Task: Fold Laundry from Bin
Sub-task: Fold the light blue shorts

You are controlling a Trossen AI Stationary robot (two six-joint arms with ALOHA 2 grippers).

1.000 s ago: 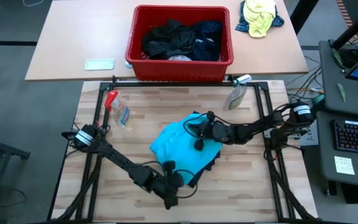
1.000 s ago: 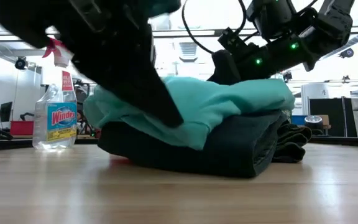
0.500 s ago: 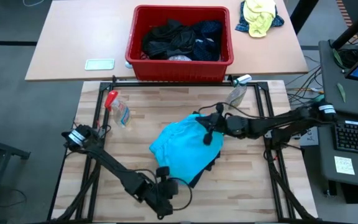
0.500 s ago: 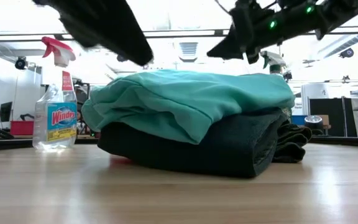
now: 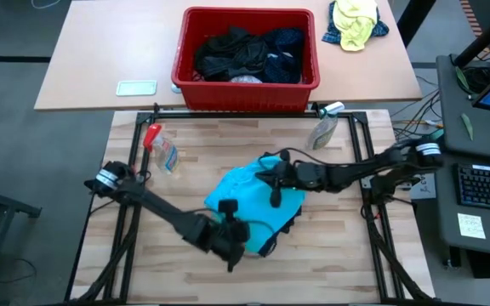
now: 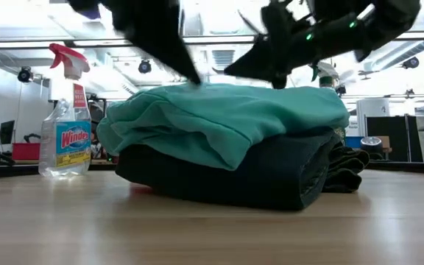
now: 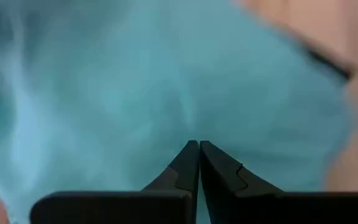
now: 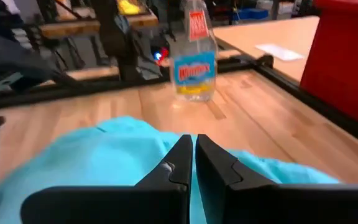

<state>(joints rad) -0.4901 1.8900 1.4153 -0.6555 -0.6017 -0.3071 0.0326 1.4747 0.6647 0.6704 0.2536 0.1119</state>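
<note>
The laundry on the table is a folded turquoise garment (image 5: 249, 200) lying on top of a folded dark garment (image 6: 271, 177) at the middle of the wooden table. More dark laundry (image 5: 245, 53) fills the red bin (image 5: 245, 95) on the far table. My left gripper (image 5: 243, 231) is shut and hovers just over the turquoise garment's near part (image 7: 185, 93). My right gripper (image 5: 262, 175) is shut and nearly level, and it hangs over the garment's far part (image 8: 104, 155), pointing toward the table's left.
A spray bottle (image 5: 162, 149) stands at the table's far left, and shows too in the low view (image 6: 66, 132). Another spray bottle (image 5: 323, 127) is at the far right. A yellow-and-blue cloth bundle (image 5: 356, 23) lies beside the bin. Bare wood lies along the near edge.
My left gripper has come away from the stack's near side, drawn back toward the near edge, then risen and swung over the turquoise garment. My right gripper has lifted off the garment's top. Both have stayed shut. The folded stack lies still.
</note>
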